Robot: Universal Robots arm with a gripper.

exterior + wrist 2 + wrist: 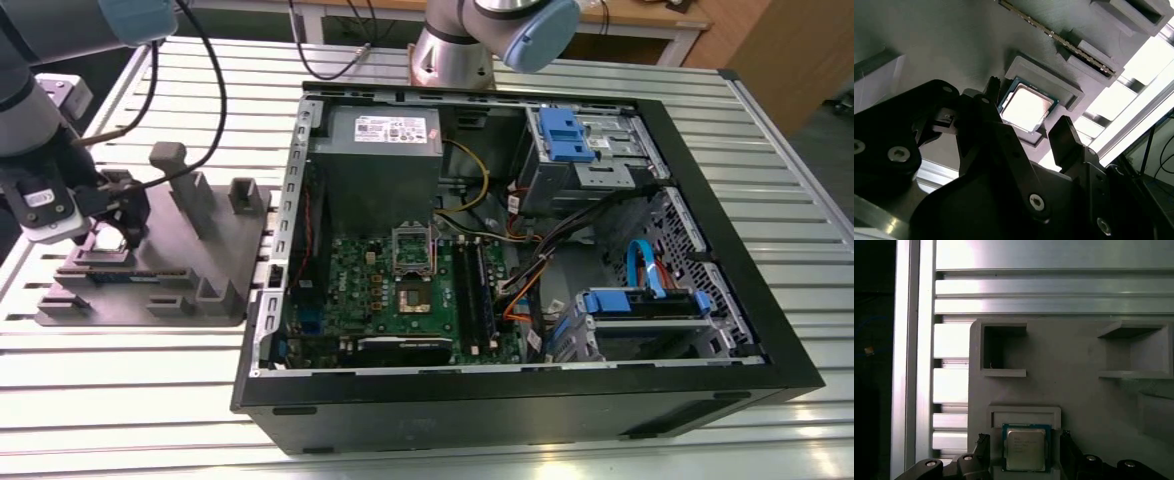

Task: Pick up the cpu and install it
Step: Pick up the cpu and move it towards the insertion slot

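Second wrist view: the black gripper (1028, 106), jaws apart, straddles the silvery square cpu (1026, 107), which sits in a pocket of the grey plastic fixture tray (954, 45). First wrist view: the pocket walls hug the chip, so an off-centre close could tilt or jam it. Exterior view: the tray lies on a slatted aluminium table (134, 400), at nine o'clock from the open black computer case (534, 398).
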